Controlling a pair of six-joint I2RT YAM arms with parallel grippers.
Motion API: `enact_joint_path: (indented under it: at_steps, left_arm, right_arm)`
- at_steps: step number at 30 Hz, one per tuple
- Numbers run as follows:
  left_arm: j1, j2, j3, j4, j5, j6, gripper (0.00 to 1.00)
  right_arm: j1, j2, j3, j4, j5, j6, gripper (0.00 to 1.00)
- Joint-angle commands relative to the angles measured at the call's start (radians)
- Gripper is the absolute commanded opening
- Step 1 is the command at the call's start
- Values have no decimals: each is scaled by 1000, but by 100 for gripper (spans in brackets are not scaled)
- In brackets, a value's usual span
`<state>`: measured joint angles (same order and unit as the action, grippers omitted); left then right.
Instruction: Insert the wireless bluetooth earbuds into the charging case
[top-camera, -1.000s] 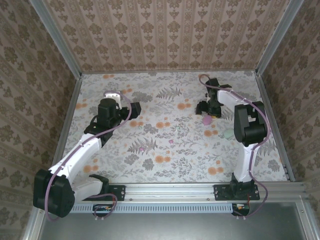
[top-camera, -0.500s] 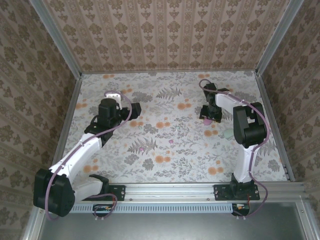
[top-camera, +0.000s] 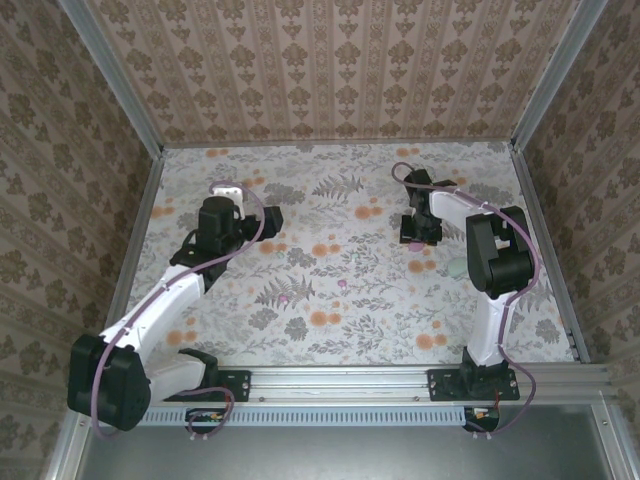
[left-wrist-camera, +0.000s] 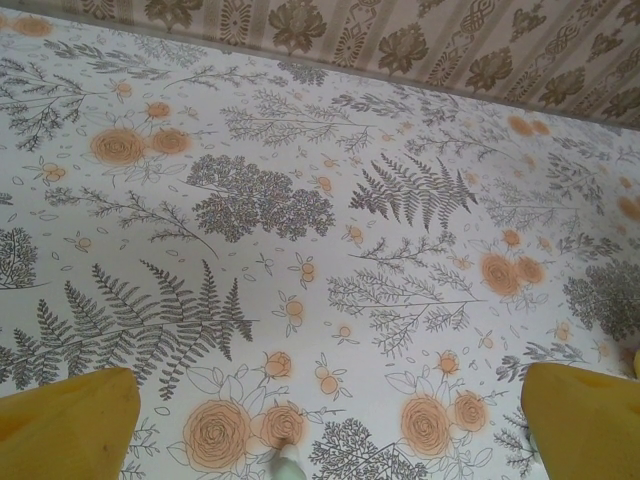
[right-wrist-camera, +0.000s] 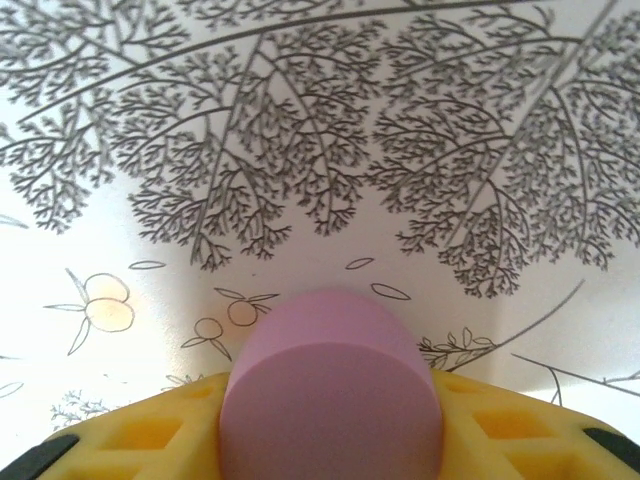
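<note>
Floral oilcloth covers the table (top-camera: 340, 330), and patterned wallpaper walls (top-camera: 330, 70) close it in on three sides. On the left, the left gripper (left-wrist-camera: 328, 420) hangs over bare cloth with its yellow fingers (left-wrist-camera: 70, 425) spread wide and nothing between them. Toward the middle lie two small pinkish specks (top-camera: 283, 298), well apart from both arms. They may be the earbuds, but they are too small to name for certain.

Further right, the right gripper (top-camera: 418, 232) is down at the cloth with the charging case (right-wrist-camera: 330, 390) between its yellow pads (right-wrist-camera: 150, 430). The pads press against both flanks of the pink shell, so the claw looks clamped on it.

The glossy, rounded case could squirt out of the grip or twist if it is squeezed off-centre. Its lid appears closed, so pinching across the seam would likely keep it from opening. The case also sits far from the specks, so something must travel across the table, and it could slip on the way.

Just left of the right arm's elbow rests a pale greenish rounded object (top-camera: 457, 268), unidentifiable from here. It sits close enough to be nudged if the arm swings.
</note>
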<state>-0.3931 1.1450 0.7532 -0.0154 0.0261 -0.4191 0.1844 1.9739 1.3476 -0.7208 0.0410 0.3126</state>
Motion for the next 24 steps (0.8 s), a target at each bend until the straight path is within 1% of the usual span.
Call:
enact_joint_path:
  at_steps: [1,7,10,14,19,24]
  left_arm:
    - [-6,5,25,0,-2,6,100]
    - [-7,6,25,-1,-15,9,100]
    - [-6,7,26,-3,-14,11,100]
    - [-6,7,29,-12,-15,14,100]
    - [-7,1,23,-14,-21,15,100]
    - [-7,7,24,-8,-19,9,100]
  right_arm:
    - [18,-42,-19,6,-48,-106,48]
    - [115,-86,-67,47,-106,-248,48]
    - [170,-79,-77,48,-66,-291,49]
    - [177,-52,-71,37,-32,-290,50]
    - [177,-89,-104,69,-16,-274,59]
    - [179,-125,-142,96,-43,-285,60]
